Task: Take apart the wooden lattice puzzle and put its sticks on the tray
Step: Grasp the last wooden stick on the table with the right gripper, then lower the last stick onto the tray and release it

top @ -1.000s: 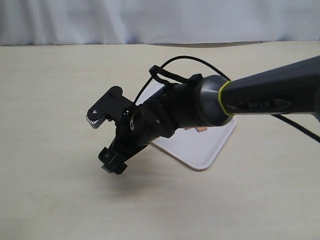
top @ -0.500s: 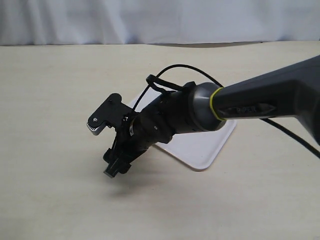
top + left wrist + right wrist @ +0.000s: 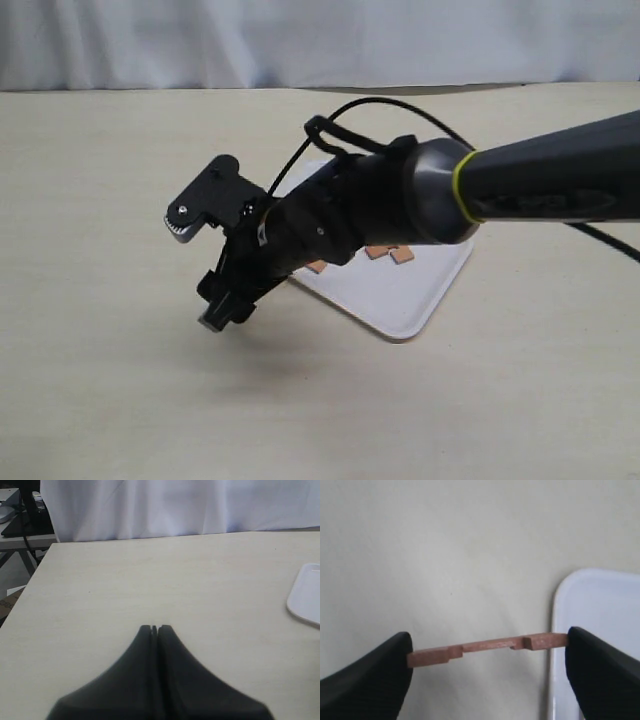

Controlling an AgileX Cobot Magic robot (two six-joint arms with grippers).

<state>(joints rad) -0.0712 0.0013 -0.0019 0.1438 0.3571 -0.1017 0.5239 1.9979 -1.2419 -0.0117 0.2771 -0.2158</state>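
Exterior view: my right pincer [image 3: 222, 308] hung low over the pale beige bench [image 3: 100, 390]. Behind it, under the arm [image 3: 540, 185], lay the white tray [image 3: 410, 300] with reddish-brown sticks [image 3: 386, 252] on it, partly hidden. A white curtain [image 3: 300, 40] closed off the room.

Left wrist view: my left pincer [image 3: 154, 628] was pressed together with nothing in it, above matte bench, the tray's corner well ahead of it.

Right wrist view: the right pincer gripped a notched stick [image 3: 487, 645] end to end, one finger over the tray's rim.
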